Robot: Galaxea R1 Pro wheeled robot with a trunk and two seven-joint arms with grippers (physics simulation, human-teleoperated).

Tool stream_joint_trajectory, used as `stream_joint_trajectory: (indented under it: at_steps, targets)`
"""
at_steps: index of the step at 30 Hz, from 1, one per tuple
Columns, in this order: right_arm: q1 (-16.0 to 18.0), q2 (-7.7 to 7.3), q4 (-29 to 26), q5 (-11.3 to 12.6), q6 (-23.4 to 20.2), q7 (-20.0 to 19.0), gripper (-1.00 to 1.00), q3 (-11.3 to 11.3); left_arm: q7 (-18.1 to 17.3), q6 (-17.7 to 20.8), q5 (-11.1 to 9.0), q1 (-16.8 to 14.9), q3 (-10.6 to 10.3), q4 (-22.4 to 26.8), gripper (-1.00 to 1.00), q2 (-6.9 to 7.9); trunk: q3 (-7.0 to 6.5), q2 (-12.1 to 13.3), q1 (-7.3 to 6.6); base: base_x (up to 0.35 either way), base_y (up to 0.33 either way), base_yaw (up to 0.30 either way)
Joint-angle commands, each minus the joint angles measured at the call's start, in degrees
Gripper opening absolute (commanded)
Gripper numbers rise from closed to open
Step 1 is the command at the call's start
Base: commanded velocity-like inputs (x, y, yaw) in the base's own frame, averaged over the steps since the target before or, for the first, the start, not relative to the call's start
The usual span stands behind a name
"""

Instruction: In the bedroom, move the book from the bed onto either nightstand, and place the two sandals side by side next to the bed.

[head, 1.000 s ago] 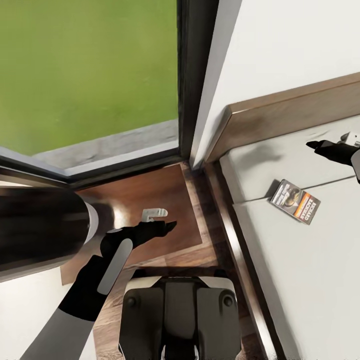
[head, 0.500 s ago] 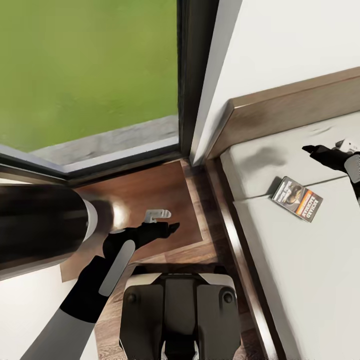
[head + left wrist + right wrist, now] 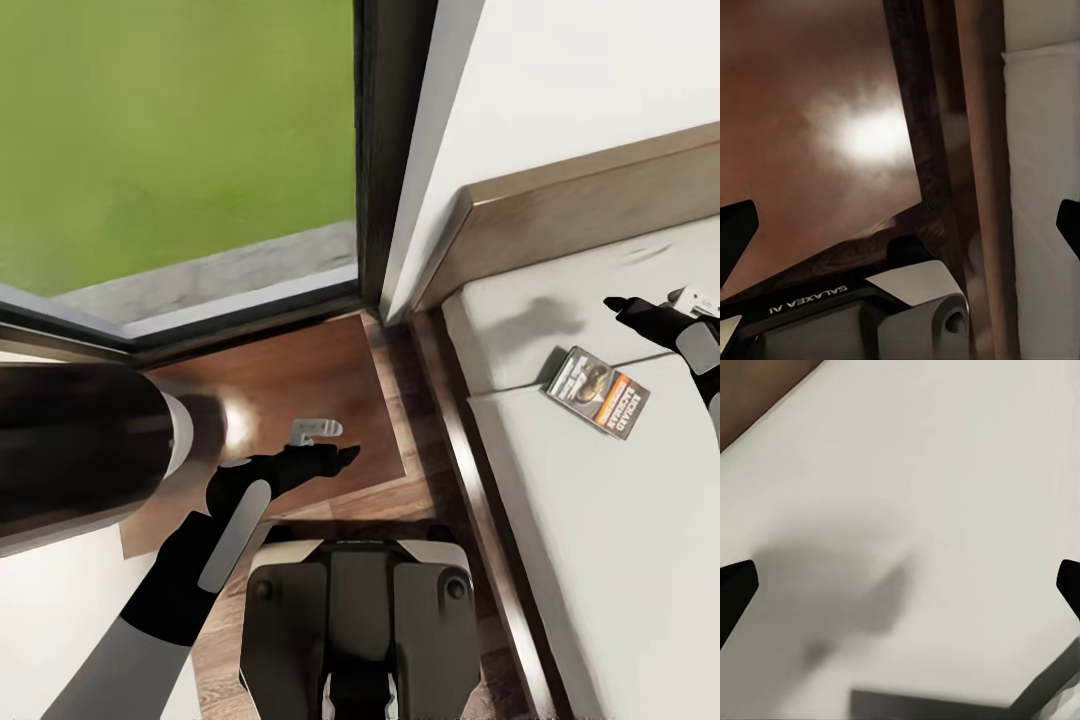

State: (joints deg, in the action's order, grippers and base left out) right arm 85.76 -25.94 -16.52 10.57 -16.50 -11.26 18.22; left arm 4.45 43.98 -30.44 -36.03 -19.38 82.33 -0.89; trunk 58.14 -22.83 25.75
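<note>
**Book lying on the bed, both arms hovering with fingers apart**

At the far left of the head view, the window (image 3: 180, 140) is showing green ground outside, its dark frame (image 3: 385, 150) running down to the floor. Below it, the left gripper (image 3: 335, 455) is hanging over the nightstand (image 3: 300, 385), a reddish-brown square top tucked into the corner between the window and the bed. In the left wrist view its fingers (image 3: 735, 229) are sitting at the two side edges with a wide gap between them, spread and gripping nothing; the glossy nightstand top (image 3: 810, 127) and a strip of pale mattress (image 3: 1042, 187) are lying beneath them. The robot's base (image 3: 360, 630) is standing on the plank floor (image 3: 420, 500) just in front of the nightstand.

Further right, the bed (image 3: 600, 560) is stretching along the wall, its brown headboard (image 3: 590, 215) at the top. The book (image 3: 598, 391) is lying flat on the mattress near the headboard, orange band facing up. Just beyond it, the right gripper (image 3: 625, 308) is hovering above the mattress, near the book but apart from it. In the right wrist view its fingers (image 3: 736, 585) are likewise spread wide and empty over the plain mattress (image 3: 945, 472), where a soft shadow is falling.
</note>
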Motion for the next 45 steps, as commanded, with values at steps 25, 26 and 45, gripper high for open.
stream_joint_trajectory:
  at_steps: [25, 26, 45]
  targets:
    - [0.0, 0.15, 4.4, 0.3, 8.5, -0.1, 1.0, 0.2, 0.5, 0.2, -0.6, 0.0, 0.0, -0.3, 1.0, -0.17, 2.33, -0.1, 0.03, 0.0, 0.0, 0.0]
    - [0.0, 0.31, 4.4, 0.3, 8.7, -0.1, 1.0, 0.2, 0.5, 0.2, -0.6, 0.0, 0.0, -0.3, 1.0, -0.17, 2.42, -0.1, 0.03, 0.0, 0.0, 0.0]
    - [0.0, 0.98, 4.5, 0.3, 8.9, 0.0, 1.0, 0.3, 0.5, 0.2, -0.6, -0.1, 0.0, -0.3, 1.0, -0.17, 4.15, -0.1, 0.03, 0.0, 0.0, 0.0]
